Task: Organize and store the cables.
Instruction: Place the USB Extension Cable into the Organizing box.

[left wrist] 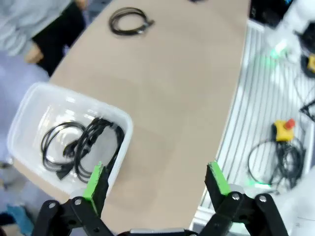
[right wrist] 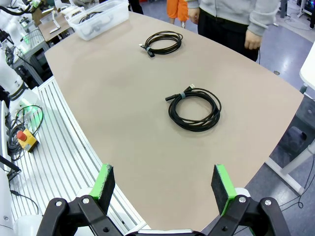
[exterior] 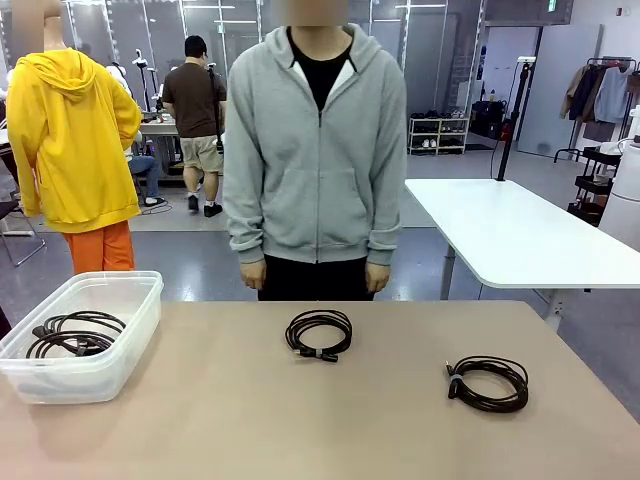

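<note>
With left gripper [left wrist: 155, 178] and right gripper [right wrist: 163, 179] both spread and empty, pinch the middle coil [exterior: 318, 353] and right-hand coil [exterior: 490, 406] on the table [exterior: 200, 420] across their bunched strands, probably light, floppy, apt to unspool, with more cables [exterior: 62, 345] in the bin [exterior: 70, 385].

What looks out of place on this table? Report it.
Nothing is spilled or damaged. The middle cable and the right cable lie loose in tidy coils on the table, apart from each other and outside the clear bin that holds the other cables.
</note>
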{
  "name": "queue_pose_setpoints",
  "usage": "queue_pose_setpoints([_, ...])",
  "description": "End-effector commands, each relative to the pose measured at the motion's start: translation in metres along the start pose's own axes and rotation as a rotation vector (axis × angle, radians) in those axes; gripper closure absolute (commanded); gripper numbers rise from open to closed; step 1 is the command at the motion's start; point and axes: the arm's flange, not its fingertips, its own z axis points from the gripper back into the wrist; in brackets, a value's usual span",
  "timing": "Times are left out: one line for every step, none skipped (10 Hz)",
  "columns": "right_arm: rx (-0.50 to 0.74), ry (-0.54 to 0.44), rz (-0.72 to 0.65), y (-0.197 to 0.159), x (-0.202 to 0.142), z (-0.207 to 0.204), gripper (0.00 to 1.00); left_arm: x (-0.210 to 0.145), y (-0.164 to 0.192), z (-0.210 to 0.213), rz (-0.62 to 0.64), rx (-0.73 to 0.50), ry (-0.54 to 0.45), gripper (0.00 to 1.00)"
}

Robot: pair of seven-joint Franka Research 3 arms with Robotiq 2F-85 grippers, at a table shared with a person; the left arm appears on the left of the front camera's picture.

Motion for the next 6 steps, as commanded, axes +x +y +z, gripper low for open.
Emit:
queue_pose_setpoints([0.003, -0.015, 0.019, 0.0, 0.0, 0.001, 0.0, 0.077, -0.005, -0.05, -0.233, -0.042, 0.235, 0.0])
queue_pose_setpoints([0.003, -0.015, 0.019, 0.0, 0.0, 0.001, 0.0, 0.114, 0.0, -0.088, -0.315, -0.095, 0.307, 0.0])
queue_pose_setpoints([0.003, -0.015, 0.019, 0.0, 0.0, 0.001, 0.0, 0.15, 0.001, -0.13, -0.389, -0.148, 0.374, 0.0])
queue_pose_setpoints([0.003, -0.015, 0.019, 0.0, 0.0, 0.001, 0.0, 0.182, 0.004, -0.165, -0.426, -0.134, 0.407, 0.0])
queue_pose_setpoints([0.003, -0.015, 0.019, 0.0, 0.0, 0.001, 0.0, 0.205, 0.002, -0.207, -0.452, -0.202, 0.373, 0.0])
queue_pose_setpoints([0.003, -0.015, 0.019, 0.0, 0.0, 0.001, 0.0, 0.216, -0.005, -0.236, -0.468, -0.204, 0.39, 0.0])
